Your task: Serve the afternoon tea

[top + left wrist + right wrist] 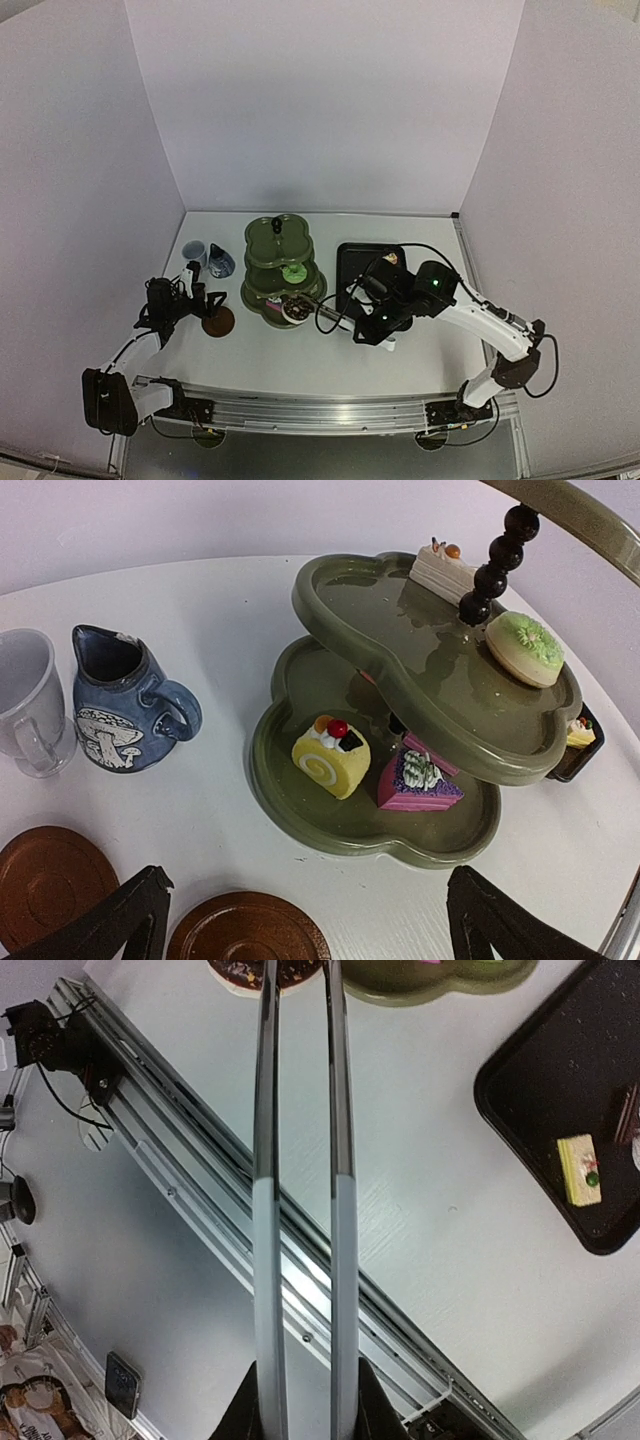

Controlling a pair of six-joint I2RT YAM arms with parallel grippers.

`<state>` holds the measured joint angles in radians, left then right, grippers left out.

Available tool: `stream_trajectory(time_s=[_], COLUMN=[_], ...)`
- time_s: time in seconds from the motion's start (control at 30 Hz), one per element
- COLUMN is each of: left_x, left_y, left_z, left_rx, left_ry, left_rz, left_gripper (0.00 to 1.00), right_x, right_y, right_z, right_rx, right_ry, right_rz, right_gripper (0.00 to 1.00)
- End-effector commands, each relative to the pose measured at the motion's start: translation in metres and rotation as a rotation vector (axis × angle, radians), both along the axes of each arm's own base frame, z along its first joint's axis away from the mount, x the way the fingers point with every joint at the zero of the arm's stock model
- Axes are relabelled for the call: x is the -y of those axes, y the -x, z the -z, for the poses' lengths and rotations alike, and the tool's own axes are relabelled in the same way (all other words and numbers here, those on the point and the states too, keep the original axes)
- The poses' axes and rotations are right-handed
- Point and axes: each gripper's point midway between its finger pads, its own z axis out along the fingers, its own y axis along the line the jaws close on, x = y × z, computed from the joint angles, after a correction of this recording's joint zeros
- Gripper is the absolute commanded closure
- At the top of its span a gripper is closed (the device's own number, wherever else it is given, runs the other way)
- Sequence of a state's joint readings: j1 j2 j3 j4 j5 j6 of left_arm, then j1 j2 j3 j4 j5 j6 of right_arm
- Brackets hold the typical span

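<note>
Afternoon tea cakes are split between the stand and the tray. The olive-green stand (258,235) rises at the middle of the desk, nearer its far edge. Its middle tier carries a white slice (443,570) and a round green cake (525,648). The lowest tier holds a yellow roll (330,757) and a pink wedge (418,777) side by side. The black tray (358,262) lies just right of the stand, with a cream-yellow slice (580,1170) near one of its edges.

The pale cup (25,705) and the dark-blue pot (120,705) stand just beside each other toward the far left corner. One brown saucer (50,880) and a second saucer (245,925) lie near each other, not touching, closer to the left edge.

My left claw (310,880) hangs released over the second saucer, fingers spread wide, holding nothing. My right claw (305,1405) is clenched on the thin tongs (267,1260), pressing their two arms nearly together. The tongs reach from the tray's near side toward the stand's front, and their tips flank a chocolate-topped round cake (296,308). I cannot tell whether that cake sits on the lowest tier's rim or on the desk just beside it.
</note>
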<state>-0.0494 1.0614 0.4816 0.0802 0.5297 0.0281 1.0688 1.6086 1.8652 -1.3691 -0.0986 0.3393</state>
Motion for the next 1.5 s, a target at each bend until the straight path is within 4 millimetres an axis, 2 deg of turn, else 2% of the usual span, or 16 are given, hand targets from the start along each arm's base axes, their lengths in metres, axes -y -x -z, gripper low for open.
stream_trajectory(time_s=[0.0,0.17,0.3,0.43,0.6,0.83,1.2,1.37,1.47], left_x=[0.000,0.000,-0.001,-0.001,-0.001,-0.001,-0.001,-0.001,-0.001], left_y=[-0.001,0.000,0.001,0.002,0.002,0.002,0.002,0.002,0.002], left_z=[-0.011,-0.013,-0.014,-0.011,-0.011,-0.011,-0.011,-0.011,-0.011], left_rx=[0.058,0.063,0.066,0.060,0.064,0.064,0.065,0.066,0.065], left_ry=[-0.006,-0.012,-0.021,-0.020,-0.023,-0.024,-0.023,-0.024,-0.023], left_rz=[0.010,0.012,0.010,0.010,0.009,0.010,0.010,0.010,0.010], left_gripper=[0.03,0.03,0.03,0.03,0.03,0.03,0.03,0.03,0.03], right_x=[-0.043,-0.079,-0.092,-0.101,-0.102,-0.101,-0.106,-0.105,-0.103], right_y=[-0.016,-0.046,-0.072,-0.091,-0.108,-0.129,-0.133,-0.132,-0.131], right_z=[-0.018,-0.004,-0.001,-0.005,0.011,0.017,0.038,0.040,0.038], right_rx=[0.110,0.296,0.416,0.512,0.566,0.654,0.633,0.626,0.626], right_ry=[-0.060,0.023,0.073,0.083,0.162,0.244,0.275,0.276,0.274], right_rz=[-0.092,-0.163,-0.158,-0.140,-0.124,-0.085,-0.093,-0.083,-0.076], right_gripper=[1.00,1.00,1.00,1.00,1.00,1.00,1.00,0.82,0.77])
